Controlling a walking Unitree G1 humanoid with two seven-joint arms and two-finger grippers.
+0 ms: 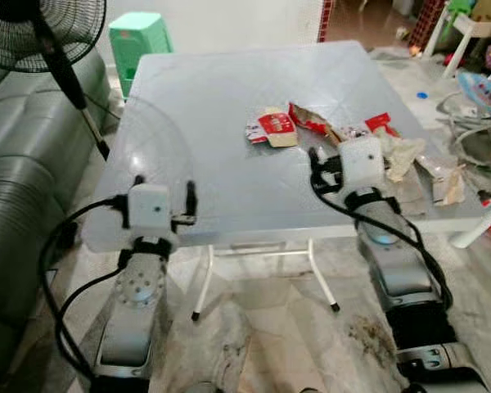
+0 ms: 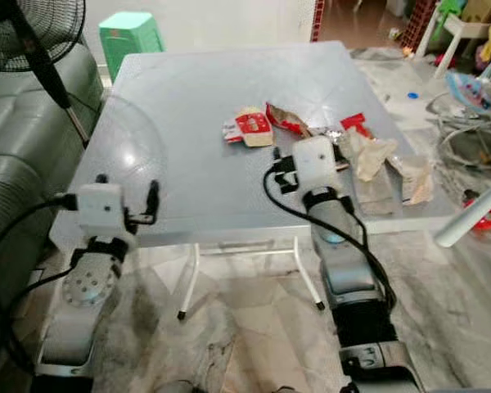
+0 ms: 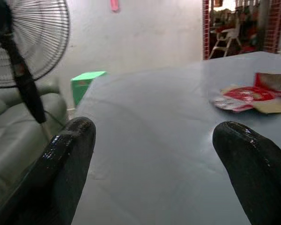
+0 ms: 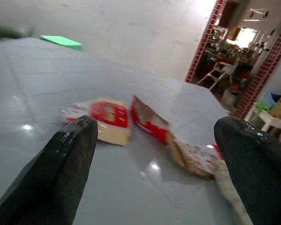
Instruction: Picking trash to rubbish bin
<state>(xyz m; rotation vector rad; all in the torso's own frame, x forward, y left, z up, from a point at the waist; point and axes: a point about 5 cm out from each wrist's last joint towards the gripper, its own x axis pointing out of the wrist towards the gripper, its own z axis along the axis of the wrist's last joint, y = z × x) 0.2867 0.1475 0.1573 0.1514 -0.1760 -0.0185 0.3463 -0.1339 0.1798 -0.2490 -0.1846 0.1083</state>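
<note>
Trash lies on the right half of a grey square table [image 1: 221, 90]: a flattened red-and-white carton [image 1: 272, 128], a torn red wrapper [image 1: 309, 121], a small red scrap [image 1: 382, 123], crumpled white paper [image 1: 403, 154] and brown paper [image 1: 446, 182]. My right gripper [image 4: 157, 136] is open and low over the table, just short of the carton [image 4: 107, 119] and the wrapper [image 4: 150, 119], holding nothing. Over the table's near left edge my left gripper [image 1: 164, 188] is open and empty, with the carton [image 3: 243, 98] far off to its right.
A grey sofa [image 1: 24, 164] and a black standing fan [image 1: 41, 33] are on the left. A green plastic stool [image 1: 139, 37] stands behind the table. Cables and clutter [image 1: 475, 123] cover the floor on the right, and a white pipe [image 1: 483, 225] leans by the table's right corner.
</note>
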